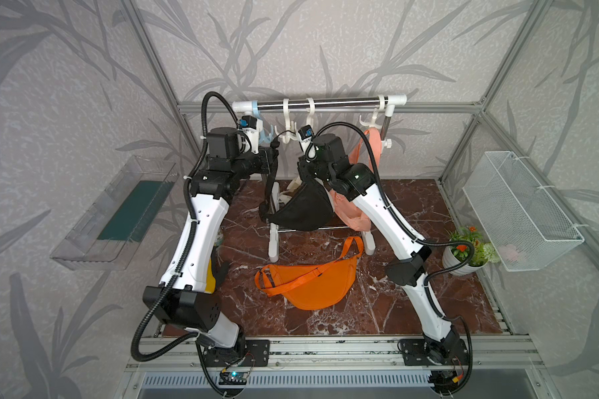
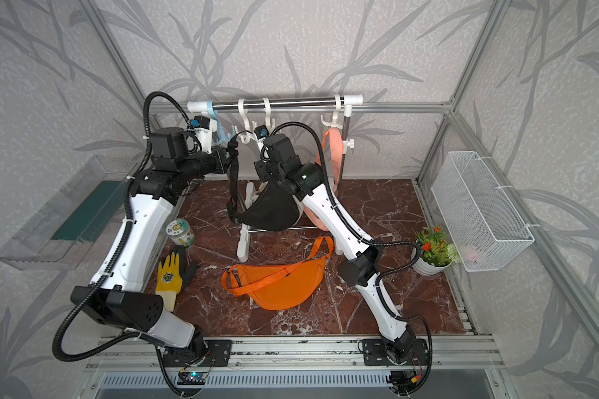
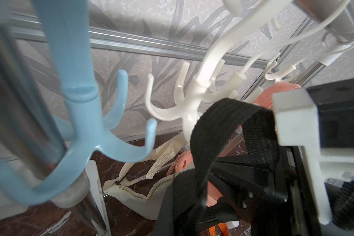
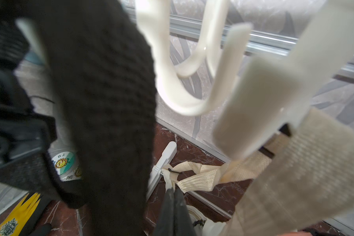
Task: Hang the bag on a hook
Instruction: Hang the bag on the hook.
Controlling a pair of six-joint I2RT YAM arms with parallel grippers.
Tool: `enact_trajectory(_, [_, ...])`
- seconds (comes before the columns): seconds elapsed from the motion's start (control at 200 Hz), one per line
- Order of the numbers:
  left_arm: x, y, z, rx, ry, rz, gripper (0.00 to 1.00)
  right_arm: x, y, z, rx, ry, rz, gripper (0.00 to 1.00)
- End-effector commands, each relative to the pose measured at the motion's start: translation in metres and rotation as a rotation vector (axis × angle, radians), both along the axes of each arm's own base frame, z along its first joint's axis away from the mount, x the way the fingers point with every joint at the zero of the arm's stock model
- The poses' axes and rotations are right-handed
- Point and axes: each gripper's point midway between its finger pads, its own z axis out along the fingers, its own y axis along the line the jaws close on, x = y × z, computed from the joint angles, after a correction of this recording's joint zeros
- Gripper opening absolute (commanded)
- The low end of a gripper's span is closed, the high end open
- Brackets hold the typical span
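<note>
Bag (image 1: 300, 207), black, hangs in the air below the rail (image 1: 325, 102), in front of the rack's white feet. Its strap (image 3: 223, 114) loops up beside the white hook (image 3: 189, 110), not clearly over any prong. The left gripper (image 1: 272, 152) is pressed together on the strap just below the rail; the right gripper (image 1: 305, 172) is closed on the bag's upper edge. A blue hook (image 3: 102, 130) hangs at the rail's end near the left gripper. A pink bag (image 1: 370, 148) hangs under the rail's other end. An orange bag (image 1: 312, 283) lies on the marble floor (image 1: 412, 311), well below the rail.
</note>
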Motion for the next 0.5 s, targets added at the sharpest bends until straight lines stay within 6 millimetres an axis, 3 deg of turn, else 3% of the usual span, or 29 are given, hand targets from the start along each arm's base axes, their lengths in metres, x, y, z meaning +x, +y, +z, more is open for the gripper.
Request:
enact_trajectory(0.0, [0.000,0.001,0.002,-0.024,0.038,0.005,0.00,0.003,0.000,0.019,0.071,-0.028,0.006,0.00])
enact_trajectory(0.495, [0.002,-0.005,-0.028,-0.030,0.131,-0.029,0.00,-0.001,0.003,-0.009,0.032,0.062,0.040,0.00])
